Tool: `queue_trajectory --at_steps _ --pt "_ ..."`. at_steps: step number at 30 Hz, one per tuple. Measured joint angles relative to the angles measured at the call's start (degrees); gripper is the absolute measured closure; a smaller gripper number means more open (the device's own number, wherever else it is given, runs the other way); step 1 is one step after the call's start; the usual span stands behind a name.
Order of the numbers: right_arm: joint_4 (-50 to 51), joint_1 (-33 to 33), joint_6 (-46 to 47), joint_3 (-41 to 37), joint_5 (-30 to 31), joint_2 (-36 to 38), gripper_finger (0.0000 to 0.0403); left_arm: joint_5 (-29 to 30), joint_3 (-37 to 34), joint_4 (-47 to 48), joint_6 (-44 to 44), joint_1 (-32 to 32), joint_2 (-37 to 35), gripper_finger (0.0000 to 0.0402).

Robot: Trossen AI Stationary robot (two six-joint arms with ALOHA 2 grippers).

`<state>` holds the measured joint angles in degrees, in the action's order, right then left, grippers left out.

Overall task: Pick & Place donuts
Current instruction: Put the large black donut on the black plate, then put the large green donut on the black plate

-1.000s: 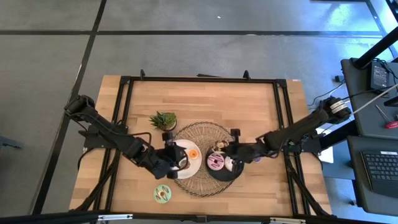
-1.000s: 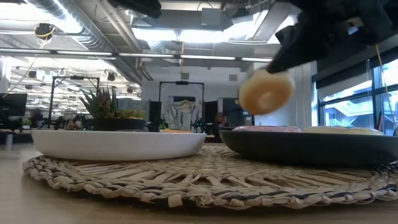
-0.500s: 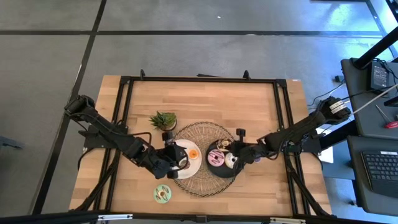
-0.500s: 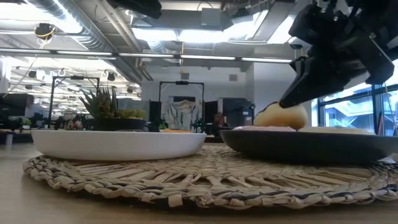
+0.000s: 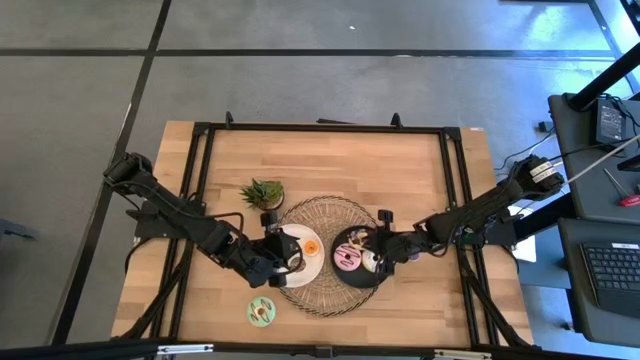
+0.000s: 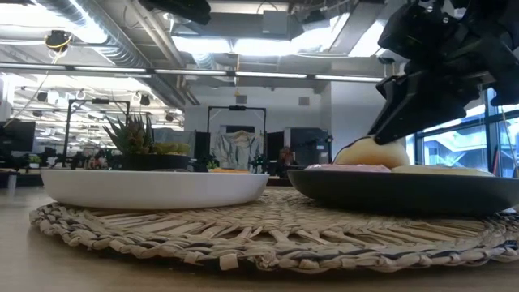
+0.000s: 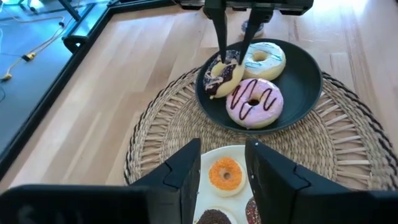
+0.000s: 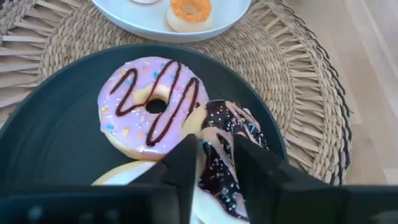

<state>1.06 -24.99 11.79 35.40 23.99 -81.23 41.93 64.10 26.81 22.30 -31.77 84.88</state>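
A black plate (image 5: 343, 280) on a woven mat (image 5: 322, 215) carries a pink drizzled donut (image 7: 254, 101), a pale-iced donut (image 7: 264, 59) and a dark-iced donut (image 8: 227, 149). My right gripper (image 8: 214, 142) stands open over the plate, its fingers on either side of the dark-iced donut, which rests tilted on the plate against the others. Beside it, a white plate (image 5: 312, 268) holds an orange donut (image 7: 225, 174) and dark ones at its near rim. My left gripper (image 7: 222, 171) hovers open above the white plate, holding nothing. A green donut (image 5: 261, 311) lies on the bare table. My right gripper's fingers (image 8: 186, 165) flank the dark-iced donut's upper rim (image 7: 225, 62), slanting down from the table's right side. Whether they touch it, I cannot tell. The donut sits tilted on the black plate, leaning on its neighbours.
A small potted plant (image 5: 263, 192) stands just beyond the mat's far left. A black frame (image 5: 320, 128) runs around the table. Bare wood lies along the far side and toward both front corners.
My right gripper has come down with the dark-iced donut, which hung tilted above the black plate a second ago. The donut now rests on the plate beside the other two. In the last half second the gripper has stayed low over it.
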Motion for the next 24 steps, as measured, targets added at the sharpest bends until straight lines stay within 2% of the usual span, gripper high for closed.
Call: queue_trajectory --at_steps 7,11,16,24 --pt "0.8 0.0 -0.3 0.5 1.8 0.6 0.0204 -3.5 0.0 0.1 1.5 0.0 0.0 0.0277" --pt "0.6 0.0 -0.7 2.4 2.0 3.3 0.0177 -9.3 0.0 0.5 2.5 0.0 0.0 0.0278" --pt "0.3 0.0 -3.3 3.1 2.1 7.2 0.0166 -19.0 0.0 0.2 6.3 -1.4 0.4 0.0275" --pt "0.5 0.1 -3.3 3.1 6.6 7.8 0.017 -19.3 -0.1 2.3 16.8 -8.7 6.8 0.0279"
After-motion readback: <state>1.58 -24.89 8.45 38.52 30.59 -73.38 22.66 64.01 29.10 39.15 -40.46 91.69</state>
